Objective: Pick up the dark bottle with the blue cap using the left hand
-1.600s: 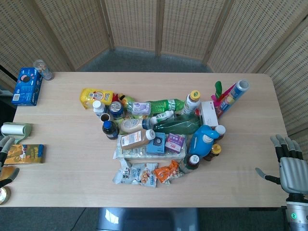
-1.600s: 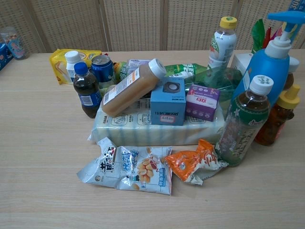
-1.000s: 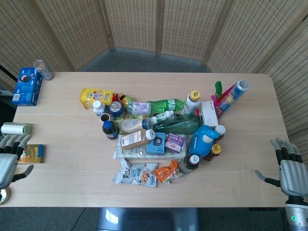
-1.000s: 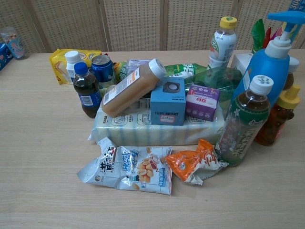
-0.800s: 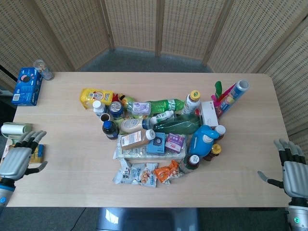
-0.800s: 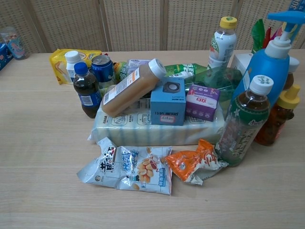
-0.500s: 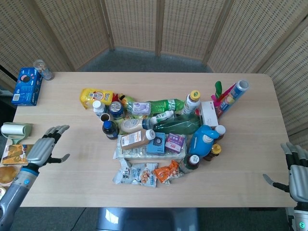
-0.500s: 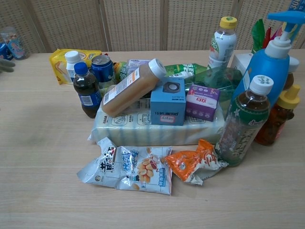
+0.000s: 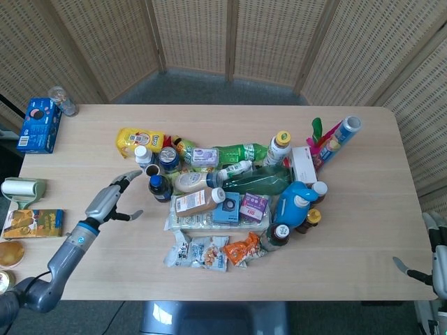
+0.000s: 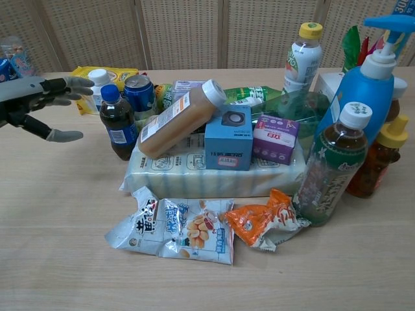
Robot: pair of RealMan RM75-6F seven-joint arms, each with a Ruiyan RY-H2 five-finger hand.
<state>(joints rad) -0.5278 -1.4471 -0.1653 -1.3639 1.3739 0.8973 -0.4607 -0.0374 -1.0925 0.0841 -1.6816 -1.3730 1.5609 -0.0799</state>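
Left robot hand (image 9: pixel 112 197) spread, empty, just beside the dark bottle (image 10: pixel 117 126) — upright toward the bench's left edge. Probably full, rigid, slick plastic — grip the labelled midsection, below the cap.

**What I cannot see fully**

My right hand (image 9: pixel 438 264) is cut by the right edge of the head view, and the chest view does not show it. In the chest view my left hand (image 10: pixel 29 100) is cut at the left edge. The dark bottle's (image 10: pixel 117 123) label is too small to read.
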